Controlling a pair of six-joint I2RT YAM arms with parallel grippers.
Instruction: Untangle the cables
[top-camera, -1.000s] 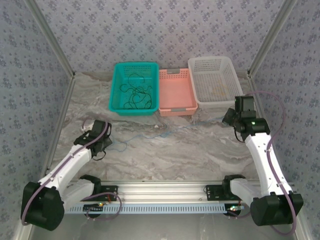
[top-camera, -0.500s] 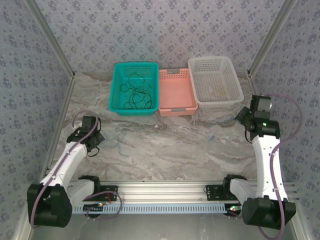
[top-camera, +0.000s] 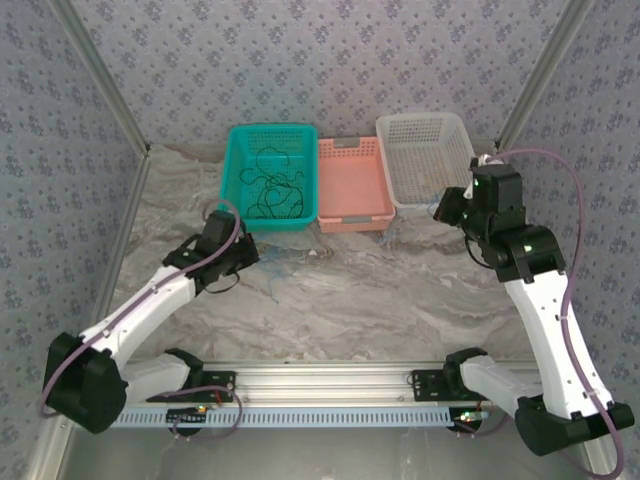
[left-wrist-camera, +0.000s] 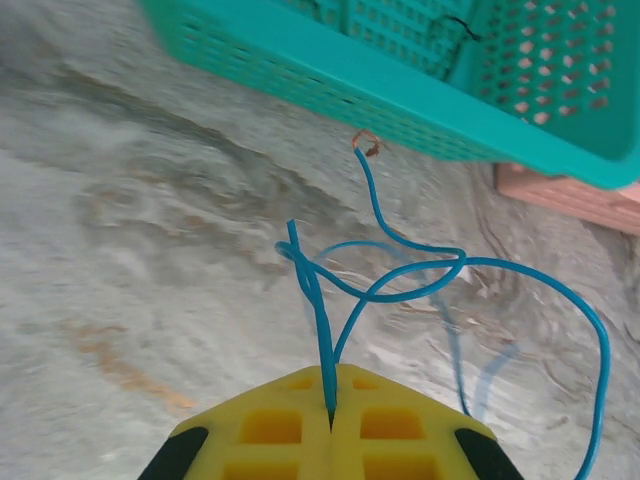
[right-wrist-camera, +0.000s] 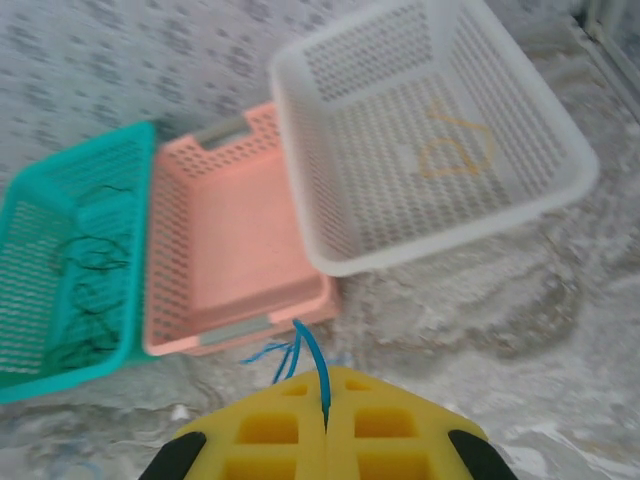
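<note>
Both arms have swung in toward the pink basket (top-camera: 352, 190). The left gripper (left-wrist-camera: 330, 385) and the right gripper (right-wrist-camera: 325, 390) are each closed tight on the blue cable (left-wrist-camera: 400, 285), which runs just in front of that basket. It seems freed from the others; next, probably, open the left gripper here over the table and let go of its part.

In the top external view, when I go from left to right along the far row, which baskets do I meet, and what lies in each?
teal basket holding black cables → pink basket → white basket holding one pale yellowish cable
</note>
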